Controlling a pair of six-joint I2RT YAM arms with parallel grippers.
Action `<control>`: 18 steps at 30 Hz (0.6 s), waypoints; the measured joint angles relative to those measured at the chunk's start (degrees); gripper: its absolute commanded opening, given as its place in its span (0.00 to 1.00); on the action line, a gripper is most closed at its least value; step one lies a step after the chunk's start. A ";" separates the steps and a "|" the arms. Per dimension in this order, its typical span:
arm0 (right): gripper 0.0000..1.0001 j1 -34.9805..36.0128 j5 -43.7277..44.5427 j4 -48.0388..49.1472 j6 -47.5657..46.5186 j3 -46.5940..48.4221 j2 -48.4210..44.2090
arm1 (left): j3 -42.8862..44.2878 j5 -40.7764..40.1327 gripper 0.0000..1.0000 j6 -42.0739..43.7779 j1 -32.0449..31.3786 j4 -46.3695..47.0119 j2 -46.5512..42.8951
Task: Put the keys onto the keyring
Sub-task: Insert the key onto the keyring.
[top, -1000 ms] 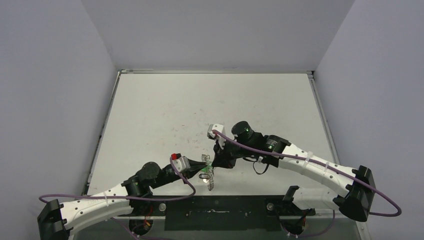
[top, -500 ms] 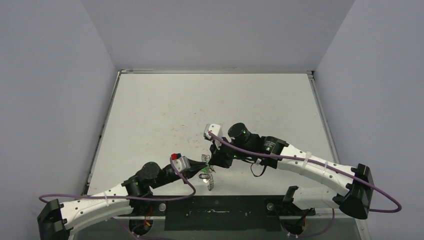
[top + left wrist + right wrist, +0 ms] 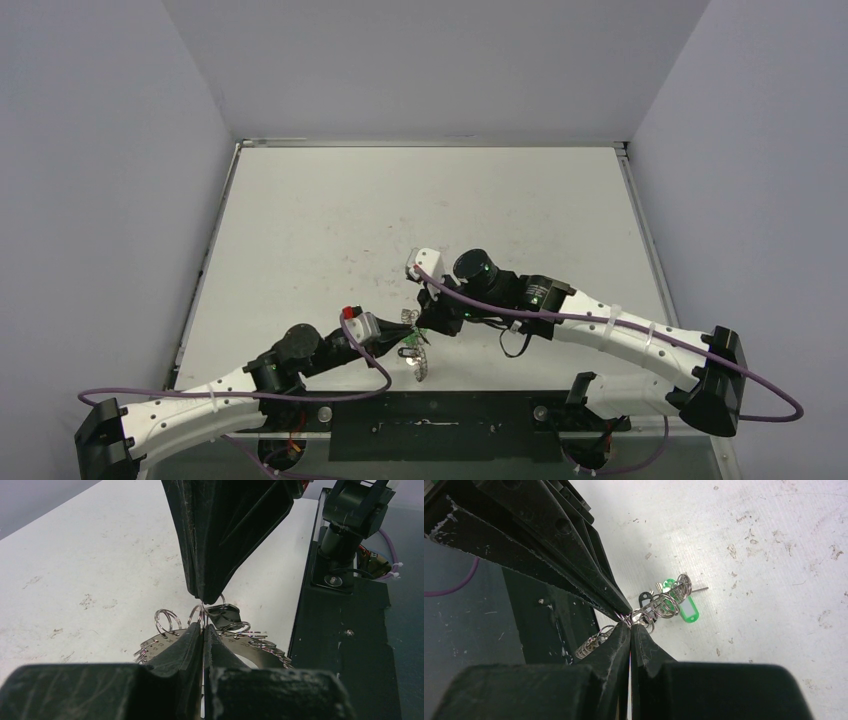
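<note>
The keyring point(image 3: 260, 647), a flat silver hoop with a toothed rim carrying several small split rings, is held upright off the table near the front edge point(image 3: 420, 362). My left gripper point(image 3: 203, 628) is shut on its rim. The right gripper point(image 3: 630, 625) comes in from the opposite side, shut on a small split ring point(image 3: 214, 600) right at the left fingertips. A black key head point(image 3: 223, 615) hangs just under that ring. In the right wrist view the green key tag point(image 3: 686, 610), the black head point(image 3: 644, 600) and a thin silver shank point(image 3: 700, 588) bunch together beyond the fingertips.
The black mounting strip point(image 3: 440, 420) with the arm bases runs along the near table edge, on the near side of the keyring. Purple cables point(image 3: 370, 360) loop off both wrists. Grey walls enclose the scuffed white table point(image 3: 420, 200) on three sides.
The right arm has edged a little to the left, bringing its fingertips closer against the left gripper and the keyring. The left arm and the keyring stay put.
</note>
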 measured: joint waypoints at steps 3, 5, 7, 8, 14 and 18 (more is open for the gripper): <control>0.00 0.17 1.01 -0.02 -0.07 0.00 0.00 | 0.00 -0.04 0.00 -0.24 0.00 0.00 0.00; 0.00 0.42 1.68 -0.02 -0.31 0.00 0.00 | -0.02 -0.17 0.00 -0.37 0.00 0.02 0.00; 0.00 0.72 2.34 -0.02 -0.63 0.00 0.00 | -0.11 -0.22 0.00 -0.72 0.00 0.02 -0.02; 0.00 0.87 2.69 -0.02 -0.76 0.00 0.00 | -0.15 -0.26 0.00 -0.98 0.00 0.07 -0.02; 0.00 3.69 6.14 -0.02 -1.60 0.00 -0.09 | -0.28 -0.87 0.00 -3.13 0.00 0.63 0.02; 0.00 5.97 9.84 0.02 -2.56 -0.24 -1.49 | -0.26 -1.62 0.00 -4.81 0.00 0.79 0.44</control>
